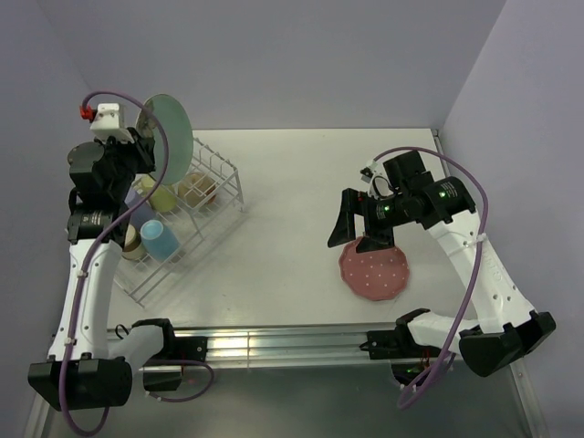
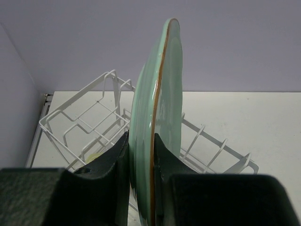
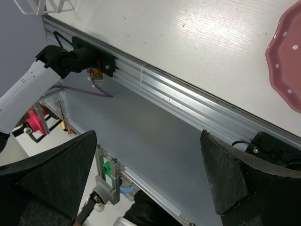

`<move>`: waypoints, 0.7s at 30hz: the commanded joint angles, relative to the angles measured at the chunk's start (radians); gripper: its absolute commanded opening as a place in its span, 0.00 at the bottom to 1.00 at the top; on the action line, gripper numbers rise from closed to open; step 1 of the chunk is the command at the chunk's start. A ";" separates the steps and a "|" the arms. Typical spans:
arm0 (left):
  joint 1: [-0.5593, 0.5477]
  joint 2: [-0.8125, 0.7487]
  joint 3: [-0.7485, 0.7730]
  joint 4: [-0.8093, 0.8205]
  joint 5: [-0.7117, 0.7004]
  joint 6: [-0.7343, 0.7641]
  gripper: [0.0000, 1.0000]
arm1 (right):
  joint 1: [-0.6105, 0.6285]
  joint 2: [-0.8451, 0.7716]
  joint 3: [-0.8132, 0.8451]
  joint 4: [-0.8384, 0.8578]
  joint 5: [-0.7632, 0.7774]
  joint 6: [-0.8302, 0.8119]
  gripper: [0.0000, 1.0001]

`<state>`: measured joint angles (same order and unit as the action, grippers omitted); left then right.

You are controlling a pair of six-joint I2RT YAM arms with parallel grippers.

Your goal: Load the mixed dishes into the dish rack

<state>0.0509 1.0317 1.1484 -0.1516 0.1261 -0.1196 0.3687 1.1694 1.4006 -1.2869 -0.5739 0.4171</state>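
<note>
**Green plate on edge above the rack, slots down at 4 o'clock**

We see the left gripper (image 2: 141, 162) clamped on the lower rim of the mint-green flower plate (image 2: 162, 113), one finger on each face. The plate stands on edge. In the left wrist view its long axis runs from 6 to 12 o'clock, and the top leans a little toward 1 o'clock. We look straight along the rim, so the two faces point to 3 and 9 o'clock.

The dish rack (image 2: 94, 110) lies below and beyond the plate. Its short upright slot wires sit at about 4 o'clock from the grip, and the open wire bay sits at about 10 o'clock. From above, the plate hangs over the rack's far end, and the rack's length runs down toward 7 o'clock. The plate's rim line there runs roughly from 11 to 5 o'clock. We cannot tell from these views whether that already matches the slot direction. We judge that the coming move depends on lining the rim up with a slot and then lowering it.

The yellow mug (image 1: 162, 194) and light blue mug (image 1: 157, 239) already sit in the rack.

The left arm is plainly the nearer one. The right gripper (image 1: 360, 228) is well apart at 3 o'clock across the table (image 1: 292, 182), with its jaws spread wide and holding nothing. It hovers just beside the pink white-dotted plate (image 1: 374, 274), which lies flat.
</note>
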 commanded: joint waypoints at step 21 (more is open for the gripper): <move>0.017 0.027 0.252 0.024 0.286 0.230 0.00 | 0.003 0.009 0.015 0.044 -0.032 0.005 0.98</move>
<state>0.0681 1.0603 1.3201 -0.2401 0.2470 0.0681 0.3687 1.1805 1.4010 -1.2701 -0.5934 0.4252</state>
